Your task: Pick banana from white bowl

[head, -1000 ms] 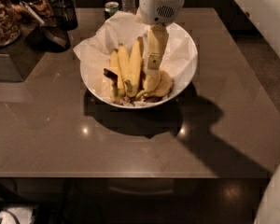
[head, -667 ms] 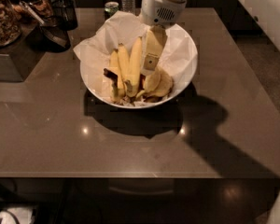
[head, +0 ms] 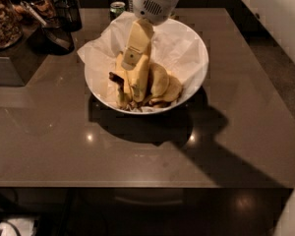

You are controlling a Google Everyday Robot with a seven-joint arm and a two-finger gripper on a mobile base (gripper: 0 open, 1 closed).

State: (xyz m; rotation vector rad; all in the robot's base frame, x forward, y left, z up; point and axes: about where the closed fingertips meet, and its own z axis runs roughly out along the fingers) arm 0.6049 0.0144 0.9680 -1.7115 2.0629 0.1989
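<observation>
Reaching from the top edge into the large round glossy white bowl (head: 199, 50) with the cream-coloured pincer (head: 132, 58), slung under a white vented wrist. Appears to touch the upper end of the long, slim, nearly straight yellow banana (head: 138, 82); cannot tell whether clenched on it or released. Finds that banana propped steeply in the bowl's middle, lower end down among wider curved yellow bananas (head: 162, 82) on crumpled white paper (head: 179, 41). Places the bowl toward the far side of the dark glossy brown bench (head: 137, 151). Shows a small green can (head: 117, 7) just behind the bowl and a nut-filled glass jar (head: 2, 16) at far left.
</observation>
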